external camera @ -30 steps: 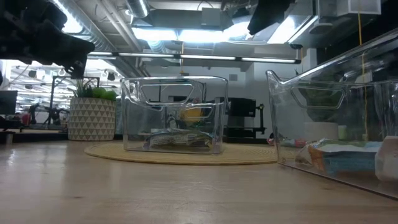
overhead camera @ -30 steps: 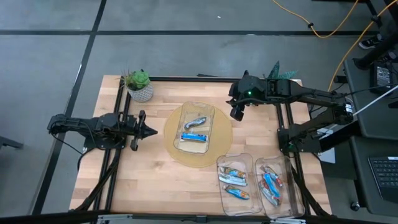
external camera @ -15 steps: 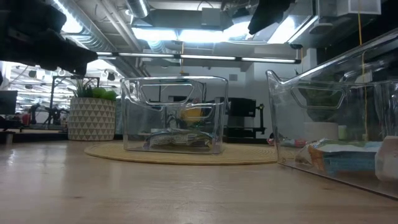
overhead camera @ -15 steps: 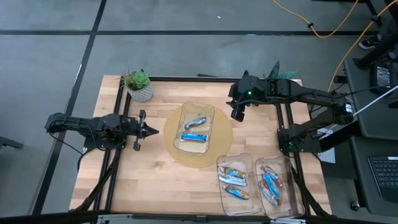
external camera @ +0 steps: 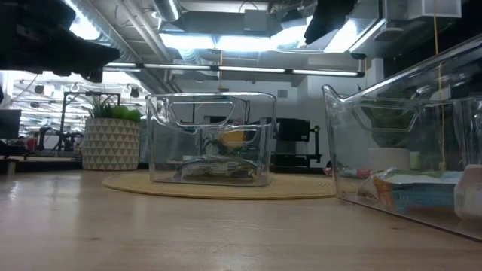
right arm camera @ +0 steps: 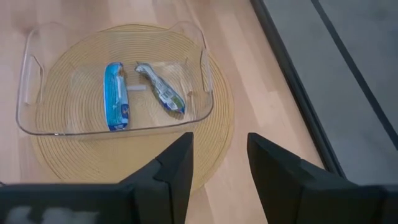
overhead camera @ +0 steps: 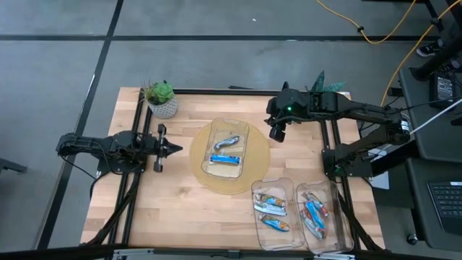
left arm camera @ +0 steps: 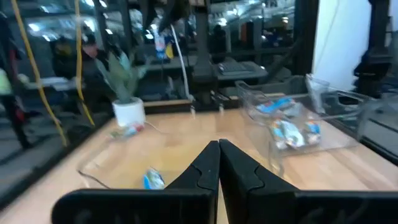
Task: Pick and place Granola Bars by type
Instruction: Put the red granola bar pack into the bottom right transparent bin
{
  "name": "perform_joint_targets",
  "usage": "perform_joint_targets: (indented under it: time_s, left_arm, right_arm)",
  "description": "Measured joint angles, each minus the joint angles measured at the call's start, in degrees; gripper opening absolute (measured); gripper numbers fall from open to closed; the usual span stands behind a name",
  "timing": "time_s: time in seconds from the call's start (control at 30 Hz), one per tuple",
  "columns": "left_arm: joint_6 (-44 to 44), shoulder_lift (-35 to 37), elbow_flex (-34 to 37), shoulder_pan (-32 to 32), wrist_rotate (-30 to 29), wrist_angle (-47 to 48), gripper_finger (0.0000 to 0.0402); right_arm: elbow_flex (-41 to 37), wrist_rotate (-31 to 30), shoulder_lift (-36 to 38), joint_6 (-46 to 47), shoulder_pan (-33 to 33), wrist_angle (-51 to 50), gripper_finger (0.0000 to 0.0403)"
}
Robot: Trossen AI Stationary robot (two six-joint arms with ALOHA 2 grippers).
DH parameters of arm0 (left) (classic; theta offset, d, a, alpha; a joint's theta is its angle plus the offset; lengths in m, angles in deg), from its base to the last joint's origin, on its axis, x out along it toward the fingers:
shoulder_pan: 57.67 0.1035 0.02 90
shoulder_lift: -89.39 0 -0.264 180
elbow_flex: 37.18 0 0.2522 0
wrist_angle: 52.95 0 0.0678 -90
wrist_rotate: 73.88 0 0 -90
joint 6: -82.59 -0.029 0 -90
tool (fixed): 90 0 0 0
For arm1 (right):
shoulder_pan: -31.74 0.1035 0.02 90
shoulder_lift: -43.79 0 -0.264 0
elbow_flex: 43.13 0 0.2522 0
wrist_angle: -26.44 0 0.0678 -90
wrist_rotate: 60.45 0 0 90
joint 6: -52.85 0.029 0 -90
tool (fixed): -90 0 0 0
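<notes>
Two granola bars lie flat in a clear bin (overhead camera: 245,130) on a round woven mat: a silver-blue one (overhead camera: 229,142) and a blue one (overhead camera: 224,159); the right wrist view shows them as well (right arm camera: 160,88) (right arm camera: 115,96). More bars lie in two clear bins at the near right, one bin (overhead camera: 254,195) holding multicoloured bars (overhead camera: 271,209), the other (overhead camera: 333,189) holding blue and red bars (overhead camera: 314,211). My left gripper (overhead camera: 173,149) is shut, pointing level over the table's left part. My right gripper (right arm camera: 219,162) hangs open high above the table's far right, slanting down toward the mat bin, with nothing between its fingers.
A potted plant (overhead camera: 162,100) stands at the far left corner; the low view shows it (external camera: 111,143) behind the mat bin (external camera: 211,139). A green plant-like decoration (overhead camera: 323,81) sits at the far right. Bare wooden tabletop (overhead camera: 166,209) lies at the near left.
My left gripper has rolled a little about the line it points along, staying in place and shut. The bars and bins have not moved.
</notes>
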Motion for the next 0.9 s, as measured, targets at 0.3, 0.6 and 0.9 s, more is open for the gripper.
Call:
perform_joint_targets:
  time_s: [0.3, 0.6, 0.9]
  left_arm:
    - [-0.9, 0.0, 0.0, 0.0, -2.5, -0.2, 0.0002]
    - [0.7, -0.6, 0.0, 0.0, -2.2, -0.2, 0.0002]
    - [1.1, -0.6, 0.0, 0.0, -2.1, -0.2, 0.0002]
  right_arm:
    - [0.0, 0.0, 0.0, 0.0, 0.0, -0.7, 0.0154]
    - [0.0, 4.7, -0.7, 4.7, -3.8, -3.0, 0.0154]
    - [0.0, 7.1, -5.6, 4.1, -14.1, -11.6, 0.0178]
